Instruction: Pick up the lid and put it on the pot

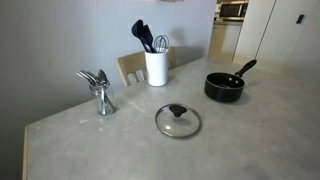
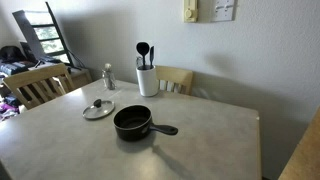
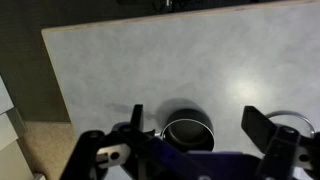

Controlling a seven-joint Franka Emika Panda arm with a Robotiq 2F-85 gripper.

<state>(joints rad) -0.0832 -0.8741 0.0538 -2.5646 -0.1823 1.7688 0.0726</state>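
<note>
Gripper (image 3: 195, 113) stands wide open and empty, high over the counter (image 1: 80, 140); the lid (image 1: 178, 121) lies flat far below it, apart from the pot (image 1: 224, 88), so an off-centre pinch on its knob could slip and drop the glass.

- In an exterior view, the table (image 1: 90, 140) is seen from a raised spot off one edge, at middling range, facing the wall (image 1: 60, 30); the lid (image 1: 178, 121) lies nearest the lens, the pot (image 1: 224, 88) farther back.
- In an exterior view, the table (image 2: 220, 140) is taken from another side, with the pot (image 2: 132, 123) before the lid (image 2: 98, 108).
- The white utensil holder (image 1: 156, 67), pot and lid are shared by both exterior views.
- In the wrist view, the table (image 3: 150, 60) is looked down on from high above, with the gripper (image 3: 193, 113) framed along the lower edge.
</note>
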